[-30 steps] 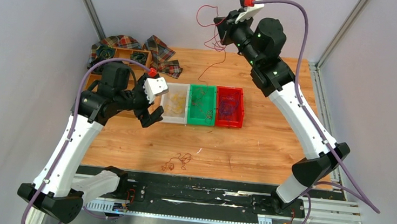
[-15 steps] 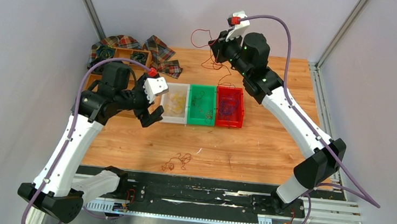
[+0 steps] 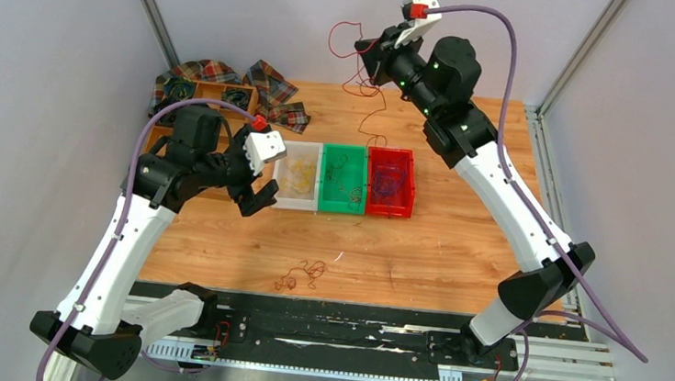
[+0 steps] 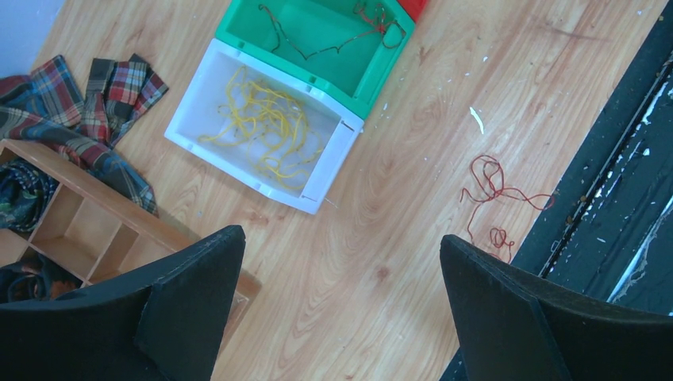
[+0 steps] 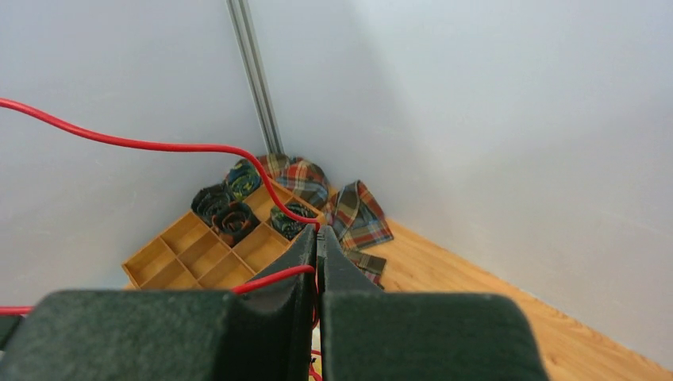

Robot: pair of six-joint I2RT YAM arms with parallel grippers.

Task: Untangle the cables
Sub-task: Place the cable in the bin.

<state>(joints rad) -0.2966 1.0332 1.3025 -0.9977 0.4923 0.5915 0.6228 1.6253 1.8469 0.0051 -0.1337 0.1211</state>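
My right gripper [image 3: 366,46] [image 5: 319,232] is high over the table's back edge, shut on a thin red cable [image 3: 343,32] [image 5: 159,145]. The cable loops beside the gripper and hangs toward the red bin [image 3: 412,186]. A small clump of red-brown cables [image 3: 301,275] [image 4: 494,194] lies on the wood near the front. Yellow cables [image 4: 266,131] lie in the white bin [image 3: 301,144] [image 4: 238,175], dark ones in the green bin [image 3: 346,147]. My left gripper [image 3: 258,197] [image 4: 341,238] hovers open left of the white bin, holding nothing.
A wooden compartment tray [image 3: 196,95] with rolled fabric and plaid cloths [image 3: 269,83] fills the back left corner. A black rail [image 3: 331,324] runs along the front edge. Grey walls close in the left, back and right sides.
My right gripper dipped down and forward with the red cable, then rose again to the back. The cable's hanging end swung toward the red bin. The left arm has not moved.
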